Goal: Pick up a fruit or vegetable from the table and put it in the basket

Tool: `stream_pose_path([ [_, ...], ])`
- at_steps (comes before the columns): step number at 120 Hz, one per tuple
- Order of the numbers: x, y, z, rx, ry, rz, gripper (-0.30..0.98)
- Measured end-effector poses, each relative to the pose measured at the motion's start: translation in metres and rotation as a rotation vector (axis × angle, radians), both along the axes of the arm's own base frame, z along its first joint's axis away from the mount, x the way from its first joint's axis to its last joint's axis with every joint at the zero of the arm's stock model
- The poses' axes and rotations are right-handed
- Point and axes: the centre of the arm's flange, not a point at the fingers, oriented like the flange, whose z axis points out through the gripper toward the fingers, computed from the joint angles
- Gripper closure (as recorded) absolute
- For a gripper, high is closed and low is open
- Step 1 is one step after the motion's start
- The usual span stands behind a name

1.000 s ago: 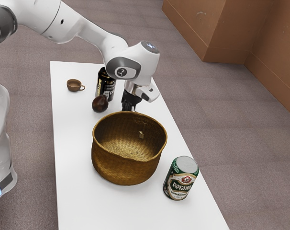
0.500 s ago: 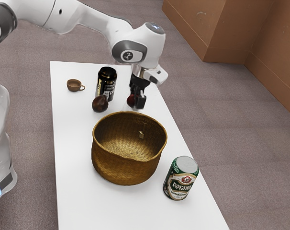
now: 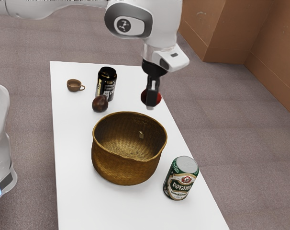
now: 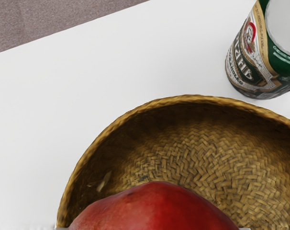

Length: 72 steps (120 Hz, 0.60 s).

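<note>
On and above your desk point(image 3: 80, 191), you can count one basket point(image 3: 126, 171), one cup point(image 3: 73, 85), two cans, a black can point(image 3: 106, 82) and a green can point(image 3: 180, 179), and two fruits, a red fruit point(image 4: 154, 208) and a dark brown fruit point(image 3: 100, 104).

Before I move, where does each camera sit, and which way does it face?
Exterior view: beside the arm, looking down across the table; arm and gripper show.
Wrist view: mounted at the gripper, looking down past the held red fruit into the woven basket.
Shared: fruit, basket, table, green beer can.
</note>
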Motion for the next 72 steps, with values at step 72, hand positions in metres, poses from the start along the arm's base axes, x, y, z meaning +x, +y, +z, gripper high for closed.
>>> stream_pose_path([
  [72,-0.042,-0.045,-0.101,-0.034,0.191,-0.015,0.08],
])
